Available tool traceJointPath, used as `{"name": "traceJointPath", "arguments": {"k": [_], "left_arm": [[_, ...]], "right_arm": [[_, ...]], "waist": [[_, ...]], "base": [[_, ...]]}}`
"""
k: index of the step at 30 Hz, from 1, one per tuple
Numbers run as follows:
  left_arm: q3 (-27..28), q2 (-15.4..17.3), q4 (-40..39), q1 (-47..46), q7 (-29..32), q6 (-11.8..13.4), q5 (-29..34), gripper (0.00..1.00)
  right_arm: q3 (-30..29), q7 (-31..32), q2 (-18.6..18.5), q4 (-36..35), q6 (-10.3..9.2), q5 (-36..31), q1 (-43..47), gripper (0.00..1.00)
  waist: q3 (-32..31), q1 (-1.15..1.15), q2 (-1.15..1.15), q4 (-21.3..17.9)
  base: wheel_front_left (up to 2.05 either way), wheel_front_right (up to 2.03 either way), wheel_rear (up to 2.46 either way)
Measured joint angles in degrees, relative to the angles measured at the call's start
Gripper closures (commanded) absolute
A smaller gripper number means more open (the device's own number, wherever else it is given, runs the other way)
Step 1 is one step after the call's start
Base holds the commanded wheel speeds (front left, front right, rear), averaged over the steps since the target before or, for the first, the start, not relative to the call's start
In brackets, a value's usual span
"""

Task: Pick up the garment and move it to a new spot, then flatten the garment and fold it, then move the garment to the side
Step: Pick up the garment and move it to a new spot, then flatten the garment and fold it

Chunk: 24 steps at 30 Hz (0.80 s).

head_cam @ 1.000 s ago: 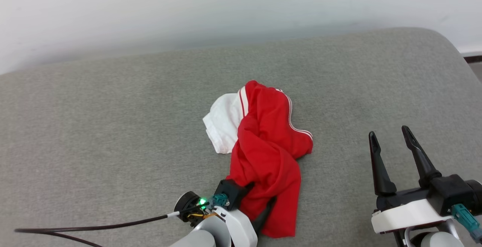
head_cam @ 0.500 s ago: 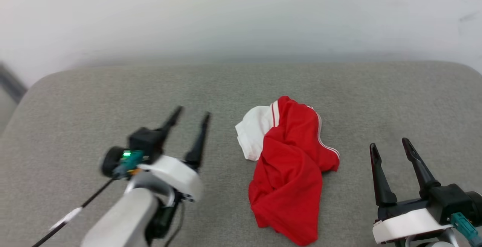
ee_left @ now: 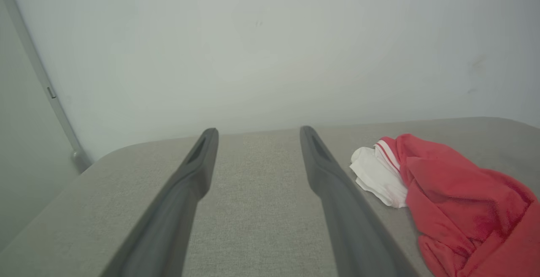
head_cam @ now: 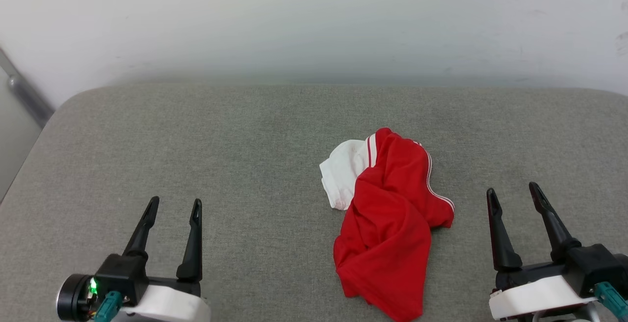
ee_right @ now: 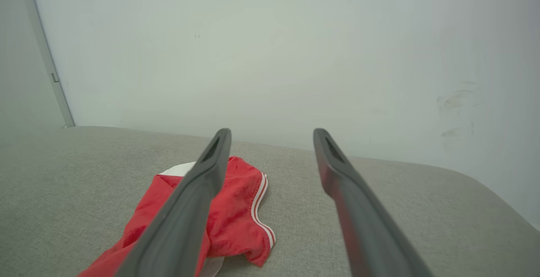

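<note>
Left gripper [head_cam: 175, 201] and right gripper [head_cam: 512, 189] are seen with fingers spread apart and nothing held, both raised well over the near part of the grey cushion [head_cam: 221, 155] and clear of the garment [head_cam: 387, 228]. The garment is found crumpled on the cushion between them, nearer the right gripper. Its long axis is laid roughly far-to-near, skewed slightly right at the near end, with the white sleeve [head_cam: 343, 177] bunched at the far-left end, the striped trim [head_cam: 431, 174] along the far-right edge, and the red tail pointed toward the robot.
</note>
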Motion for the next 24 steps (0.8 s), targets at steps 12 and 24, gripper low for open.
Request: {"name": "traceJointPath", "arguments": {"k": [12,24], "left_arm": [[7.88,-9.82,-0.9,5.34,0.0,-7.28,5.65,0.0],[10.63,-11.03,2.91,0.47,0.01,-14.15,7.51,0.0]], "right_arm": [[0.47,0.0,-0.01,-0.59,0.0,0.46,0.1,0.0],[1.22,0.0,-0.01,-0.9,0.0,0.41,-0.88,0.0]], "waist": [[0.02,0.0,0.0,-0.66],[2.53,0.0,0.0,-3.1]], "base": [[0.0,0.0,0.0],[0.0,0.0,0.0]]}}
